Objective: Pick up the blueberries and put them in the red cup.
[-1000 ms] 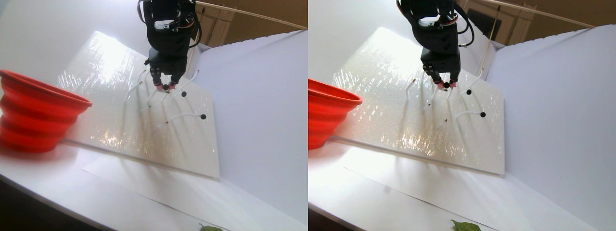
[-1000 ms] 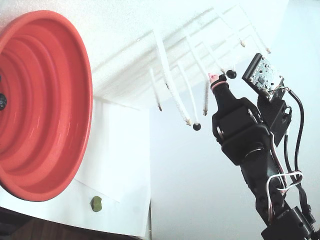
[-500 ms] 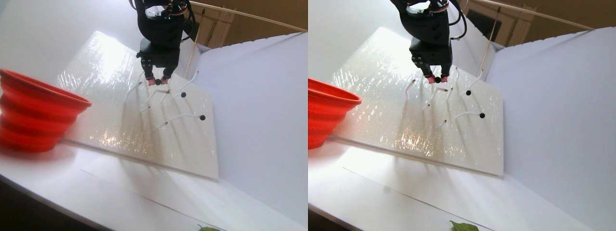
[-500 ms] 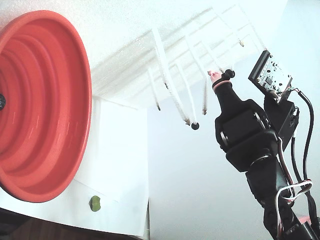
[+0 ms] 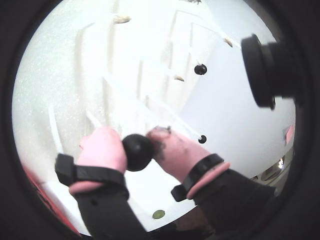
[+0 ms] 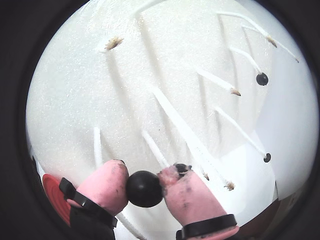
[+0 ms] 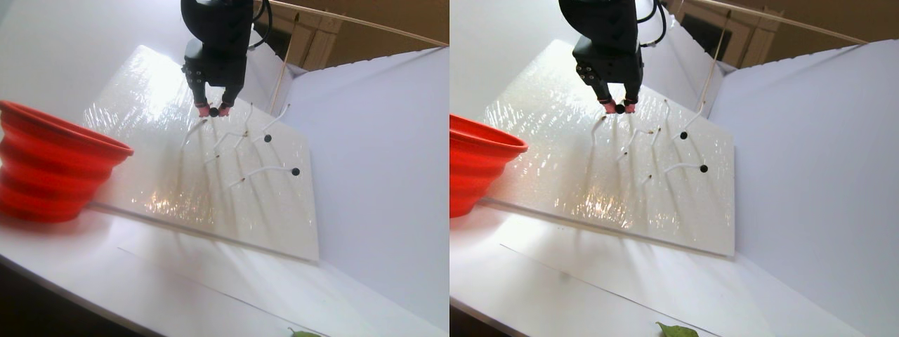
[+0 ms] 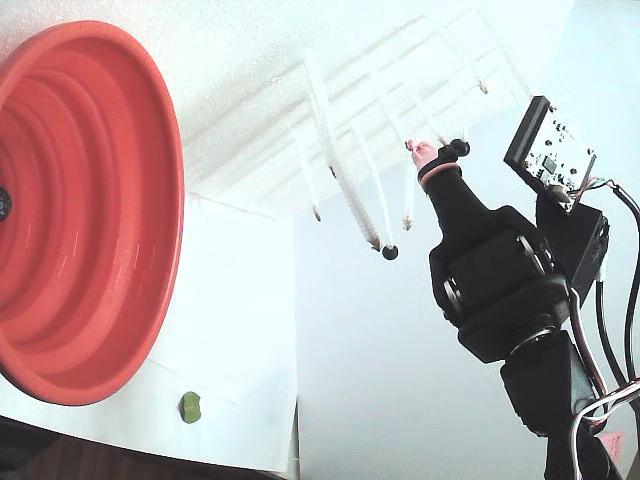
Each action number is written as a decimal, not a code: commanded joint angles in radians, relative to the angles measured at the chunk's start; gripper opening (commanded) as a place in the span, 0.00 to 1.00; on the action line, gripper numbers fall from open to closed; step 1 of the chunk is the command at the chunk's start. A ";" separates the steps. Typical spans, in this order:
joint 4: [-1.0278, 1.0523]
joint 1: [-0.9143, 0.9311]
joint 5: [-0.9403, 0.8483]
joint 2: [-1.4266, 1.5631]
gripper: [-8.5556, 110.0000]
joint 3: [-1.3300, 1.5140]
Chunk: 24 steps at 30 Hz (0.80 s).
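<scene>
A: Sitting pinched between the two pink fingertips [image 6: 107,185] is one blueberry [image 6: 144,188], squeezed on both sides by the gripper [image 5: 137,151]. Same in both wrist views.

B: Where's that in the wider shots?

A: Stereo pair view: gripper [image 7: 213,111] hangs in front of the upper part of the glossy white board [image 7: 175,182], berry dark between the tips. Well apart from the red cup [image 7: 49,165], which stands at the left edge.

B: Other berries?

A: Two more blueberries [image 7: 267,139] on the ends of white stems [image 6: 217,80] sticking out from the board, to the right of the gripper in that view. Several other stems show bare brownish tips. Fixed view: one berry [image 8: 390,253] on a stem tip below and left of the gripper [image 8: 422,152]. A dark spot sits at the red cup's [image 8: 160,230] far left edge, too cropped to tell.

B: Any writing or labels?

A: None readable. Circuit board [image 8: 555,150] on the arm, print too small. Small green lump [image 8: 189,407] on white paper below the cup.
</scene>
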 commanded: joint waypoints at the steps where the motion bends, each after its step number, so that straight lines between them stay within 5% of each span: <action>1: 0.028 -0.005 0.018 0.141 0.17 -0.014; 24: 0.172 -0.155 0.118 0.316 0.17 0.106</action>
